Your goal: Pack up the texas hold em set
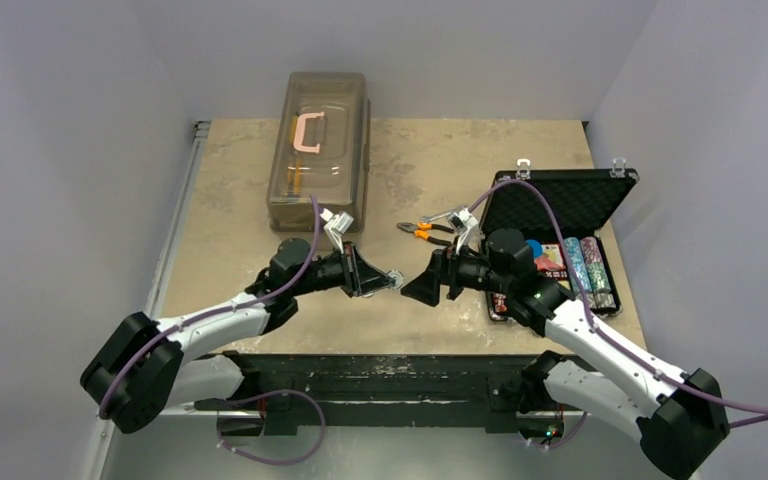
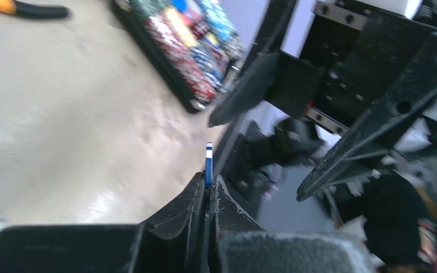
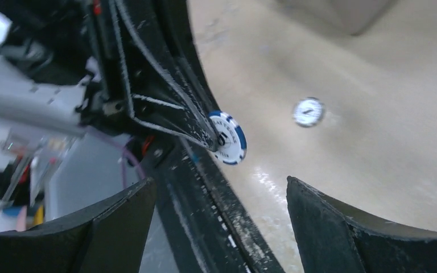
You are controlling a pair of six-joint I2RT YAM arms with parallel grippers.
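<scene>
The black case (image 1: 600,190) lies open at the right with rows of multicoloured chips (image 1: 585,270) in it; it also shows in the left wrist view (image 2: 148,42). My left gripper (image 1: 388,280) (image 2: 209,181) is shut on a blue-and-white poker chip (image 2: 208,162) (image 3: 228,137), held edge-on above the table's near middle. My right gripper (image 1: 418,285) (image 3: 219,182) is open and empty, facing the left gripper, its jaws just short of the chip. A small round white button (image 3: 308,111) lies on the table beyond the chip.
A large translucent brown box (image 1: 318,150) with a pink handle stands at the back left. Orange-handled pliers (image 1: 422,232) (image 2: 11,7) lie between that box and the case. The table's black front rail (image 3: 216,205) runs under both grippers.
</scene>
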